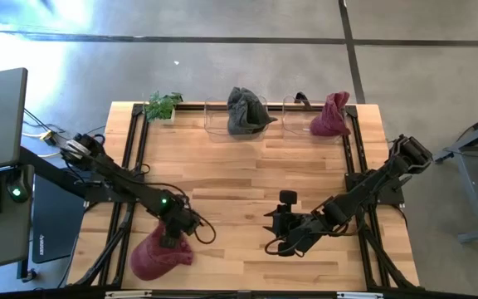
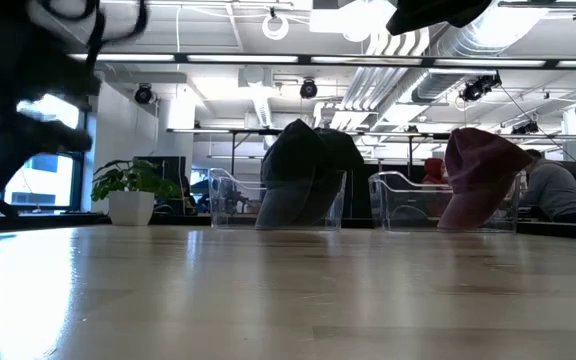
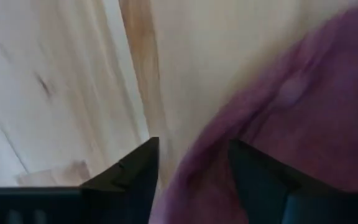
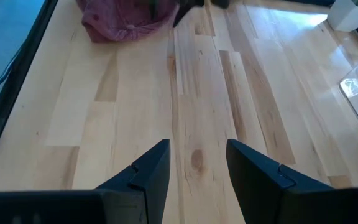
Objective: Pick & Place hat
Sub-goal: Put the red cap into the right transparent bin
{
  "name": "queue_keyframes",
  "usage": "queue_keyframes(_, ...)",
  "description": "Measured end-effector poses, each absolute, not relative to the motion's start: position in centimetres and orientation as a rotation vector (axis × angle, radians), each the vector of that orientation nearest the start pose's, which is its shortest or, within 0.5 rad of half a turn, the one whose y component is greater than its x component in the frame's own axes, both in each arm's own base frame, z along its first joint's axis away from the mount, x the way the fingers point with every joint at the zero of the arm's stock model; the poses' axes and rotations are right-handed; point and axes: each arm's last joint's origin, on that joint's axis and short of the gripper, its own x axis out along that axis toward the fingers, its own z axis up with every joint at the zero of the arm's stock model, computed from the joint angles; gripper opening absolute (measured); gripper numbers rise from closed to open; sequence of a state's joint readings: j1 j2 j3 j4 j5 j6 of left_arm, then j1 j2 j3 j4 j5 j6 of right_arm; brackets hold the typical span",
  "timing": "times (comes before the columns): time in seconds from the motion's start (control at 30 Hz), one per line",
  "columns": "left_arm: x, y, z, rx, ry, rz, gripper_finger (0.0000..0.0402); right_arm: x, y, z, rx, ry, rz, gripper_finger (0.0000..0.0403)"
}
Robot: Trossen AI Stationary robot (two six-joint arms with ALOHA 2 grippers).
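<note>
While left gripper (image 1: 175, 235) meets maroon hat (image 1: 158, 256), right gripper (image 1: 274, 232) idles nearby.

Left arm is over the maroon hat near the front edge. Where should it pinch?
Pinch the raised fold at the maroon hat's upper edge, coming straight down. It lies slumped on the table, and the left gripper already has its open fingers either side of that edge.

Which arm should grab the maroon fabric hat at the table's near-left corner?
Left. The left gripper already sits over the maroon fabric hat, fingers open; the right gripper is farther away, empty.
</note>
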State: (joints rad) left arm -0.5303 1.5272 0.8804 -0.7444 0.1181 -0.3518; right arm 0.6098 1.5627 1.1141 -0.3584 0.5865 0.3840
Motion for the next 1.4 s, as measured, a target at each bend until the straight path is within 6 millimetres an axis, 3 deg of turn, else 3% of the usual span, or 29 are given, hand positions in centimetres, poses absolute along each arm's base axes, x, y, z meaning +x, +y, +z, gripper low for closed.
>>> queue_keyframes(0.1,21.6,-13.4,15.9,0.053,1.508,-0.330,0.0201,27.8,17.5,24.9,-0.085,0.653,-0.105,0.0154)
queue_keyframes(0.23,21.7,-13.4,14.6,0.129,1.533,-0.354,0.0174,27.8,17.5,24.9,-0.086,0.655,-0.105,0.0154)
queue_keyframes(0.33,21.9,-13.5,14.4,0.155,1.529,-0.396,0.0118,27.8,17.5,24.9,-0.088,0.655,-0.108,0.0154)
queue_keyframes(0.43,22.5,-13.6,14.9,0.142,1.515,-0.408,0.0033,27.8,17.5,24.9,-0.089,0.656,-0.109,0.0154)
queue_keyframes(0.53,23.9,-13.9,16.7,0.117,1.453,-0.405,0.0014,27.8,17.4,24.8,-0.095,0.660,-0.110,0.0154)
queue_keyframes(0.67,25.6,-13.5,20.6,0.289,1.310,-0.253,0.0003,27.7,17.4,24.8,-0.102,0.666,-0.114,0.0153)
queue_keyframes(0.9,28.9,-10.5,28.3,0.641,1.012,0.299,0.0002,27.6,17.3,24.6,-0.112,0.683,-0.118,0.0154)
queue_keyframes(1.0,29.8,-9.7,29.7,0.672,0.897,0.484,0.0001,27.4,17.1,24.4,-0.123,0.712,-0.130,0.0153)
queue_keyframes(1.13,30.2,-9.9,27.8,0.641,0.839,0.507,0.0001,27.0,17.0,24.1,-0.112,0.750,-0.154,0.0153)
queue_keyframes(1.4,29.8,-13.6,18.2,0.434,0.796,0.118,0.0000,26.9,17.3,24.1,-0.081,0.734,-0.175,0.0150)
